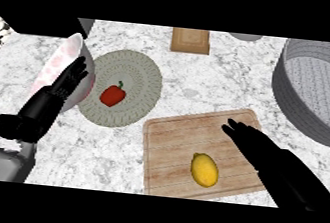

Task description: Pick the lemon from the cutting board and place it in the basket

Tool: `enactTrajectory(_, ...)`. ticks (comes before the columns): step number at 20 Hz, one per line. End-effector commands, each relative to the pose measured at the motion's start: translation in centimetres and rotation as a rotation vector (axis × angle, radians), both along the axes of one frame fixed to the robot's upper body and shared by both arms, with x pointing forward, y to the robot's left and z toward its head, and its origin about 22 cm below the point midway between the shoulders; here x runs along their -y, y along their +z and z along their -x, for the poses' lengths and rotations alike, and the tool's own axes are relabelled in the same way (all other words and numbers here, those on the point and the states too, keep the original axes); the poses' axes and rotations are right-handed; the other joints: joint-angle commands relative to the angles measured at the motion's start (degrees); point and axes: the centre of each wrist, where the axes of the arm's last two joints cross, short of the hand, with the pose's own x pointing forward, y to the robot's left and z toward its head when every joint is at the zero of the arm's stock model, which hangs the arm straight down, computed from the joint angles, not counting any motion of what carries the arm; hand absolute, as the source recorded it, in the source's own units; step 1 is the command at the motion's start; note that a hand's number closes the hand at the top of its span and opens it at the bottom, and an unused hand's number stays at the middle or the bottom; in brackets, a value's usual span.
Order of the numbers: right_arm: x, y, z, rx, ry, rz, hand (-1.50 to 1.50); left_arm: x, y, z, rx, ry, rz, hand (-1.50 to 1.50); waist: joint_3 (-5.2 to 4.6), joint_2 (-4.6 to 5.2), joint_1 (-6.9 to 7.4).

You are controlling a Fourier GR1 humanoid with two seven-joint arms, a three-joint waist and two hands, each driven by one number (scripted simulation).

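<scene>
On the far left we see the left hand (54,95). Its fingers are straight and point up, and it holds nothing. It rests in front of a pink bowl (64,56) by the left edge.

Next to the bowl lies a round plate (139,71) with a small red pepper (112,94) on it.

Up at the top sits a little wooden block (190,40) on the white counter (200,82).

Lower down, in the middle, is the cutting board (176,139). The lemon (204,169) lies on it, near its lower edge. Nothing is touching the lemon.

Then comes the right hand (264,150). It is over the right side of the board, just up and to the right of the lemon. Its fingers (240,132) are straight and close together, and they hold nothing. We cannot tell if the hand touches the board.

On the far right is the big grey basket (295,103). It sits well apart from the lemon, and part of it runs off the edge of the view.
</scene>
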Motion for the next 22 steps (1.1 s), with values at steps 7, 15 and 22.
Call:
enactTrajectory(7,-2.3,-5.2,-0.9,0.043,-0.001,0.017,-1.5,-0.7,0.3,-1.2,-0.011,0.008,-0.019,0.0,-0.07,0.04,-0.09)
enactTrajectory(15,-1.2,-4.8,-1.7,0.059,0.048,-0.057,-1.5,-0.6,0.3,-0.9,-0.013,-0.004,0.01,0.0,-0.07,0.03,-0.11)
enactTrajectory(22,-2.4,-5.4,-1.3,0.051,0.045,-0.01,-1.5,-1.0,1.8,-1.0,-0.001,0.011,0.002,0.0,-0.07,0.0,-0.07)
